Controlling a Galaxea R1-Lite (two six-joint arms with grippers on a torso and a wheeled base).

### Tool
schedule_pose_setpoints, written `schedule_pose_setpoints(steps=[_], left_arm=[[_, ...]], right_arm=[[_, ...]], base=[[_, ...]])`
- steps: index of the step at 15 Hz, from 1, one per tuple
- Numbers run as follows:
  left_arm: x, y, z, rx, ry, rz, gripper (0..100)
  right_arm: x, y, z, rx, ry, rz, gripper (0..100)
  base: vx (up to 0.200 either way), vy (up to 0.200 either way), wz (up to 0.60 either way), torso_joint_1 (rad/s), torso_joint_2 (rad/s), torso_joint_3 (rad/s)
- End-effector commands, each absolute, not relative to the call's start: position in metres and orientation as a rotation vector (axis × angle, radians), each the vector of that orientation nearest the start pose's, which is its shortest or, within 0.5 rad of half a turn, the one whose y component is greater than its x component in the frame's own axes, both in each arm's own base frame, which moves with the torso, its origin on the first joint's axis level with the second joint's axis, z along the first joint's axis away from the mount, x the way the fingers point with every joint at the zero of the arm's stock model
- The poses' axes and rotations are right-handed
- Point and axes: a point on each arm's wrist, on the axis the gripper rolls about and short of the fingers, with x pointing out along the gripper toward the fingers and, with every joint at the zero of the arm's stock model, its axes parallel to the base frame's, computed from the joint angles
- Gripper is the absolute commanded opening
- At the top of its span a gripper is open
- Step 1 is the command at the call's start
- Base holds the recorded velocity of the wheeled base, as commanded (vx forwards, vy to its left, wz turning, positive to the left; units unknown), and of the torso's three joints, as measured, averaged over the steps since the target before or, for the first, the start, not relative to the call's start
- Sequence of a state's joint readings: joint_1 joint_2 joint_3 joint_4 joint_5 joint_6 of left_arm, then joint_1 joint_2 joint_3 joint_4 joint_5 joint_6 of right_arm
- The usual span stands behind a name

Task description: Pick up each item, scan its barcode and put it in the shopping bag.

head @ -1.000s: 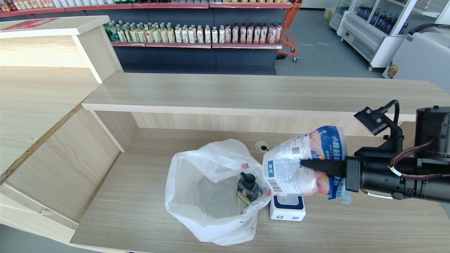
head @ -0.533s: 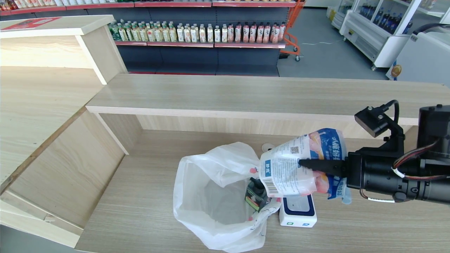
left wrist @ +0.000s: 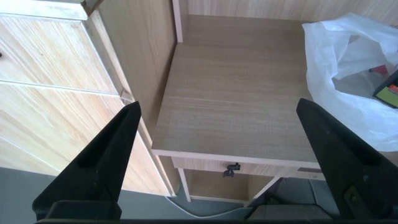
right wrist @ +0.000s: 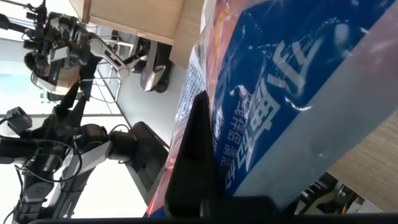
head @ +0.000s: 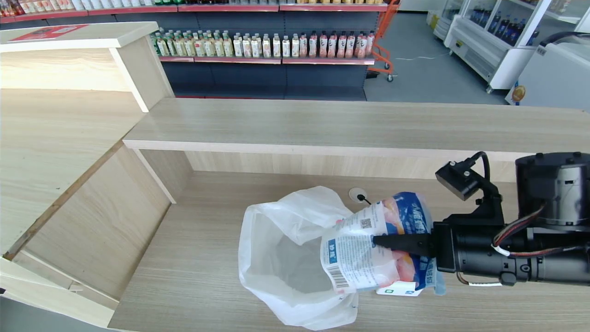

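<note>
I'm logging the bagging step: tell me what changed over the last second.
The right gripper, still shut on the snack packet, carried it to the robot's left, from above the scanner to the mouth of the shopping bag; the packet now hides most of the scanner. The head view itself shifted; the shopping bag and scanner stayed put on the counter.

Snack packet (head: 364, 251) is covering most of the scanner (head: 397, 290) and part of the shopping bag (head: 276, 258); dark item (left wrist: 388, 91) inside is hidden behind the packet.
</note>
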State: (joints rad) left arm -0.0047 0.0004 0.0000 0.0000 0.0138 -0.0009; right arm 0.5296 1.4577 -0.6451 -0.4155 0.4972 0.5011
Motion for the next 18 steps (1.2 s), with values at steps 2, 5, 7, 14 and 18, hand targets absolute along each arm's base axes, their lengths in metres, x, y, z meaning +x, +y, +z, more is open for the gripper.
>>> schedule_pose_setpoints(steps=[2,5,7,14,18], left_arm=[[-0.023,0.000,0.075,-0.002,0.000,0.011,100],[-0.023,0.000,0.075,-0.002,0.000,0.009,100],[-0.023,0.000,0.075,-0.002,0.000,0.009,100],[-0.023,0.000,0.075,-0.002,0.000,0.009,100],[-0.023,0.000,0.075,-0.002,0.000,0.009,100]], right_arm=[[0.213,0.142,0.154,0.405,0.772,0.854,0],[0.225,0.150,0.132,0.313,0.807,0.857,0],[0.232,0.153,0.123,0.276,0.820,0.860,0],[0.263,0.171,0.106,0.145,0.780,0.827,0],[0.277,0.182,0.106,0.147,0.762,0.835,0]], base=[[0.000,0.000,0.00,0.000,0.00,0.000],[0.000,0.000,0.00,0.000,0.00,0.000],[0.000,0.000,0.00,0.000,0.00,0.000],[0.000,0.000,0.00,0.000,0.00,0.000],[0.000,0.000,0.00,0.000,0.00,0.000]])
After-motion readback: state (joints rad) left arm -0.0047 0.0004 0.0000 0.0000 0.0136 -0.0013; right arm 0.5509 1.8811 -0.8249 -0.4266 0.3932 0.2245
